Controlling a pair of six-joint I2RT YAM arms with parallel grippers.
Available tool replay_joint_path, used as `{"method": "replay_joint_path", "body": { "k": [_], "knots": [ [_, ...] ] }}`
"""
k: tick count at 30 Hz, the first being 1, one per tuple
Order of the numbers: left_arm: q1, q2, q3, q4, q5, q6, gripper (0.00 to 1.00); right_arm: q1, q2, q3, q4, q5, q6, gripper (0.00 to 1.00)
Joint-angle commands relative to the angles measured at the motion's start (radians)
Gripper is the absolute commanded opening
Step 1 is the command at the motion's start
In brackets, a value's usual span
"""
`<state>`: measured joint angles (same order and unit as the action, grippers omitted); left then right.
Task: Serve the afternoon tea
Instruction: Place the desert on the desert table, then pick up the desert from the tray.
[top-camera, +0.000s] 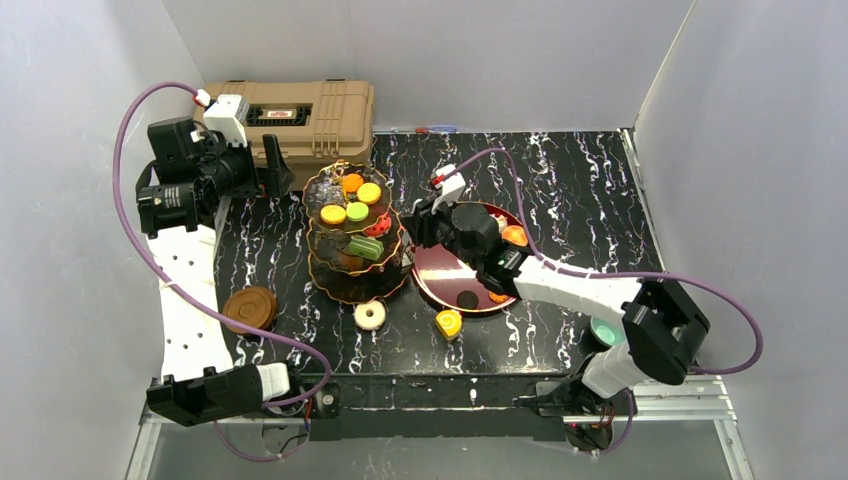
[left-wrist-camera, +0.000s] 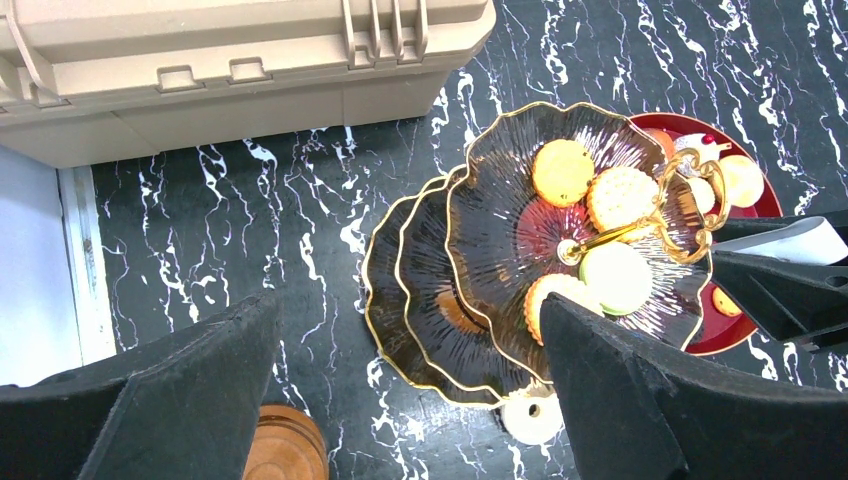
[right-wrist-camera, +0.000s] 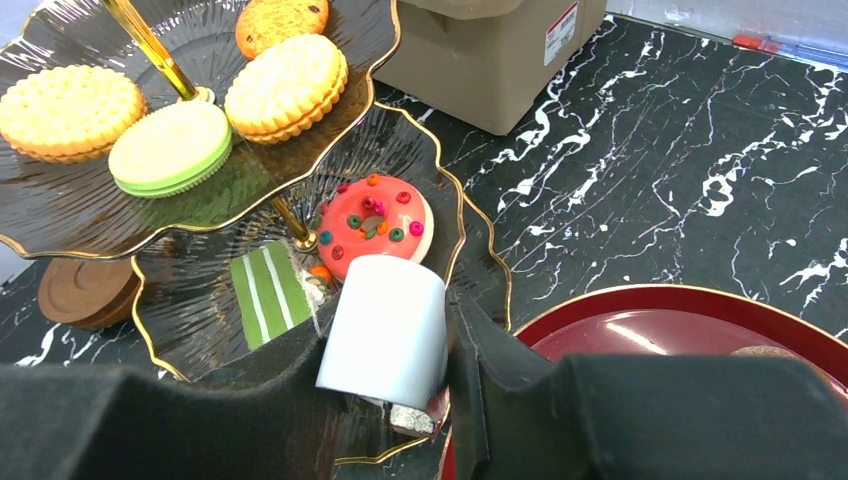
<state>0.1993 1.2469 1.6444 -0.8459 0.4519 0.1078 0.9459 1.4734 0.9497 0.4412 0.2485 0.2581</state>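
Lower centre, the right gripper (right-wrist-camera: 392, 350) pinches a small white cylindrical toy sweet (right-wrist-camera: 385, 305) mid-body, where it is probably light, stiff and slippery, while the left gripper (left-wrist-camera: 410, 315) gapes empty.

A tan plastic case (top-camera: 300, 115) sits at the back of a black tabletop veined with white (top-camera: 590, 190); behind the case rises a pale grey back wall (top-camera: 450, 50); a similar wall (top-camera: 60, 300) stands left of the case, another (top-camera: 770, 150) well to its right; far in front of the case a metal rail (top-camera: 690, 408) edges the table; the light is soft and even.
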Motion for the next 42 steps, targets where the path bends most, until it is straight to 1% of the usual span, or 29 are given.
{"method": "replay_joint_path", "body": {
  "k": [1,7,9,13,18,21,25,29,31,35,42],
  "knots": [
    [0.004,-0.009,0.017,-0.02,0.008,0.002,0.99,0.01,-0.065,0.0,0.047,0.01,0.002,0.43],
    [0.003,-0.01,0.027,-0.021,0.009,0.0,0.99,0.01,-0.123,-0.004,0.003,-0.003,-0.002,0.47],
    [0.004,-0.01,0.032,-0.023,0.006,0.002,0.99,0.01,-0.14,-0.007,-0.011,-0.005,-0.002,0.46],
    [0.004,-0.011,0.036,-0.029,0.007,0.003,0.99,0.01,-0.191,-0.009,-0.051,0.033,-0.03,0.37],
    [0.005,-0.013,0.034,-0.029,0.01,0.0,0.99,-0.006,-0.257,0.009,-0.135,0.134,-0.114,0.31],
    [0.004,-0.011,0.036,-0.03,0.013,-0.003,0.99,-0.03,-0.276,0.005,-0.15,0.169,-0.138,0.25],
    [0.003,-0.013,0.04,-0.03,0.012,-0.003,0.99,-0.084,-0.293,-0.008,-0.155,0.18,-0.142,0.2],
    [0.004,-0.015,0.042,-0.032,0.008,0.004,0.99,-0.174,-0.297,-0.026,-0.165,0.167,-0.15,0.18],
    [0.004,-0.012,0.042,-0.034,0.014,0.003,0.99,-0.213,-0.297,-0.03,-0.179,0.185,-0.171,0.17],
    [0.004,-0.009,0.037,-0.033,0.024,0.0,0.99,-0.274,-0.305,-0.038,-0.219,0.235,-0.21,0.17],
    [0.003,-0.001,0.032,-0.027,0.035,-0.006,0.99,-0.392,-0.338,-0.074,-0.249,0.244,-0.213,0.18]
  ]
}}
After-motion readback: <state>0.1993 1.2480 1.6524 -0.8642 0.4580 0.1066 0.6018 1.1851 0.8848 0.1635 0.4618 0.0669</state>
